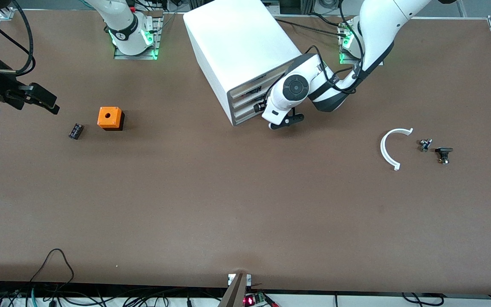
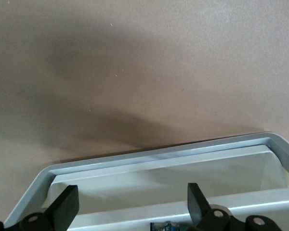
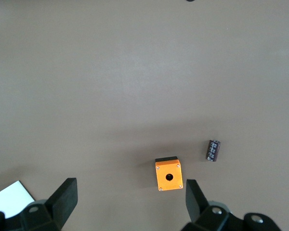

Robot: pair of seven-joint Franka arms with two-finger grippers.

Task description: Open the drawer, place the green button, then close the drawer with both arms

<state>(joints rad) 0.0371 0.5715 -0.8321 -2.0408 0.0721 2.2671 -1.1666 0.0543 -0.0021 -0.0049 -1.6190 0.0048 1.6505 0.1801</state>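
Reading the front view as a clock face, the matte brown table (image 1: 245, 213) fills nearly the whole dial. Its surface is bare apart from a few small parts and soft shadows. Dark cables trail along its six o'clock edge, and the arm bases glow green along the twelve o'clock edge. The big white cabinet (image 1: 237, 42) stands at twelve, its front turned toward four o'clock. The drawer (image 1: 245, 117) is its lowest tray and looks pushed in. The left gripper (image 1: 286, 121) sits low, right at the cabinet's front. In the left wrist view its fingers (image 2: 65, 207) are spread wide with nothing between them, and a pale drawer rim lies just ahead of them. The button (image 1: 443, 154) rests on the table at three o'clock, well apart from the cabinet, beside a smaller dark part (image 1: 425, 145) and a white curved strip (image 1: 392, 147). At ten o'clock stand the orange cube (image 1: 110, 118) and, near it, a small black component (image 1: 76, 131). The right gripper (image 1: 43, 100) waits above the table at nine o'clock, spread wide and empty.
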